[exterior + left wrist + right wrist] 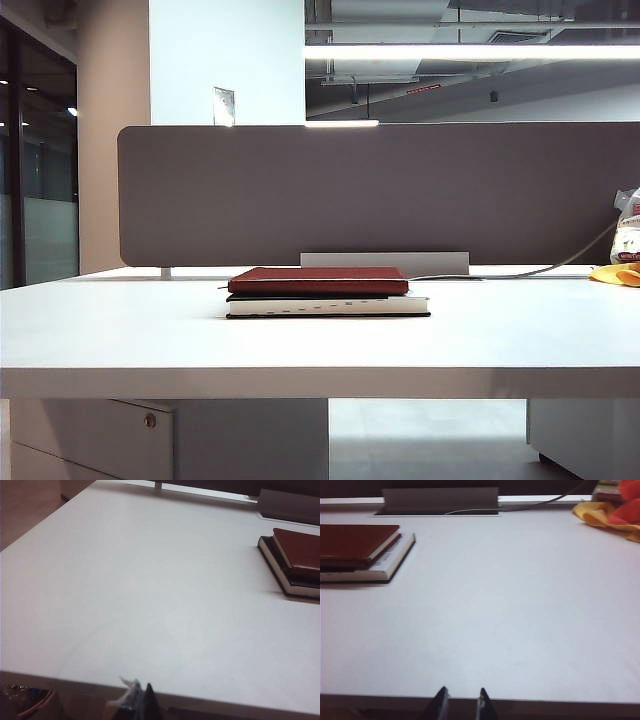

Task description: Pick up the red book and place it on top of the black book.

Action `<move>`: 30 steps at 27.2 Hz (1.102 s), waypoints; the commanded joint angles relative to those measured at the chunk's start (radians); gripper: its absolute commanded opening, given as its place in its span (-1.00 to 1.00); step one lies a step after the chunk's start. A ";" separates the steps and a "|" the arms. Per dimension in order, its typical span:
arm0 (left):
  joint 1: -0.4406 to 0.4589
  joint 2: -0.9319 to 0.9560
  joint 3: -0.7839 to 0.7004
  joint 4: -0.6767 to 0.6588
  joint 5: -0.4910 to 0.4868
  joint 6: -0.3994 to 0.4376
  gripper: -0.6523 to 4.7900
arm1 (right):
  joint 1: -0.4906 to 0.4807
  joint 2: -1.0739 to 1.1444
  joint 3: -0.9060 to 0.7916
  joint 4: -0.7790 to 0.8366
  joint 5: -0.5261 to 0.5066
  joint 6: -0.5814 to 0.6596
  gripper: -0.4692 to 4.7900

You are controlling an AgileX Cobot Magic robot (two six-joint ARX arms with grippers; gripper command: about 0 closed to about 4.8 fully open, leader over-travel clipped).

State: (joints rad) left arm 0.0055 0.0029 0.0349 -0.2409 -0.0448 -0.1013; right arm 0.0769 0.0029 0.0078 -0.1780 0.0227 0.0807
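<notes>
At the near edge of the white table (125, 590), the left gripper (141, 700) shows only its dark fingertips, pressed together and holding nothing. Beside that same edge in the right wrist view, the right gripper (461, 705) has its two tips standing slightly apart with a narrow gap between them, empty. Both grippers hang well apart from the books. Out on the tabletop, the red book (318, 280) lies flat on top of the black book (328, 307), whose white page block shows along its edges. Behind them stands a grey partition (380, 190), and an orange cloth (610, 515) lies far right.
</notes>
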 commanded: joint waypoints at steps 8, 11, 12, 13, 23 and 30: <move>-0.002 0.001 -0.001 -0.020 0.000 0.004 -0.78 | -0.024 0.000 -0.003 0.006 0.002 -0.017 -0.51; -0.002 0.001 -0.002 -0.020 0.000 0.004 -0.78 | -0.045 0.000 -0.003 0.005 0.001 -0.031 -0.51; -0.002 0.001 -0.002 -0.020 0.000 0.004 -0.78 | -0.054 0.000 -0.003 0.005 0.001 -0.031 -0.51; -0.002 0.001 -0.002 -0.020 0.000 0.004 -0.78 | -0.059 0.000 -0.003 0.005 0.001 -0.031 -0.51; -0.002 0.001 -0.002 -0.020 0.000 0.004 -0.78 | -0.065 0.000 -0.003 0.003 -0.003 -0.037 -0.51; -0.002 0.001 -0.002 -0.020 0.000 0.004 -0.78 | -0.065 0.000 -0.003 0.003 -0.003 -0.037 -0.51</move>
State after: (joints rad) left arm 0.0055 0.0032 0.0349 -0.2409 -0.0452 -0.1017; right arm 0.0135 0.0029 0.0078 -0.1783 0.0227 0.0467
